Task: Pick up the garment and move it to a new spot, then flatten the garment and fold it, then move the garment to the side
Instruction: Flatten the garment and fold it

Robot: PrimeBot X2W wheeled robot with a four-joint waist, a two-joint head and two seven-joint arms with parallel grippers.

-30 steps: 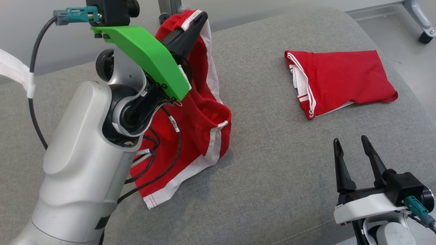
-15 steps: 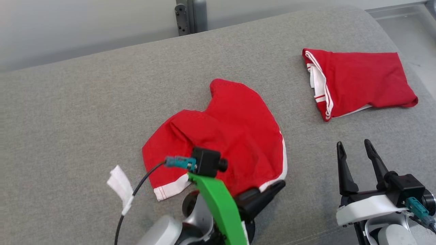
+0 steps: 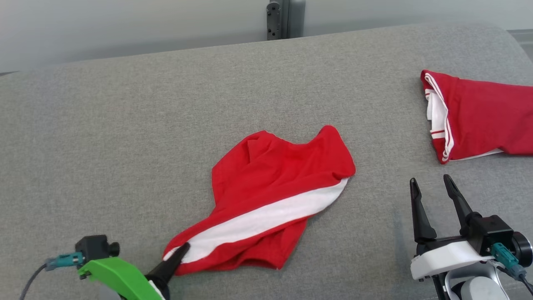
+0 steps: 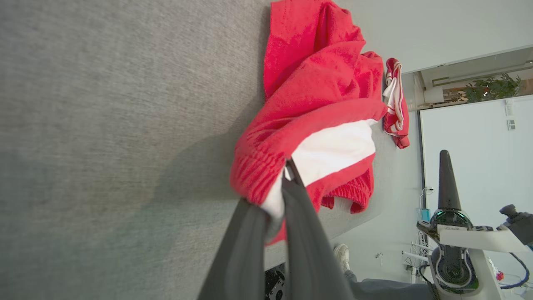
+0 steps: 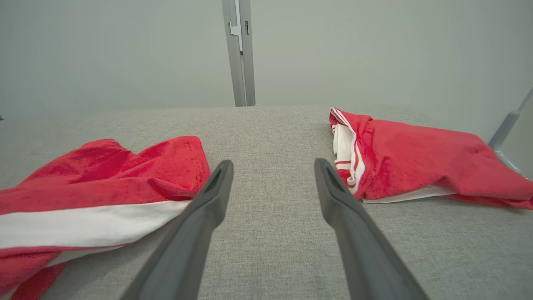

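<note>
The garment (image 3: 270, 196) is a pair of red shorts with a broad white stripe, lying crumpled in the middle of the grey cushioned surface (image 3: 125, 137). My left gripper (image 3: 182, 249) is shut on its near-left corner. In the left wrist view the two dark fingers (image 4: 291, 196) pinch the red waistband and white stripe of the garment (image 4: 316, 83). My right gripper (image 3: 429, 185) stands open at the lower right, nothing between its fingers, to the right of the garment (image 5: 95, 191).
A second red garment (image 3: 479, 116), folded, lies at the far right edge of the surface. A grey metal post (image 3: 286, 18) rises behind the surface against the pale wall. The surface's rounded corner falls away at the upper right.
My left arm came down from high at the left and drew the garment toward the near edge, laying it out on the surface. The head camera shifted. The right gripper moved a little and came down slightly.
</note>
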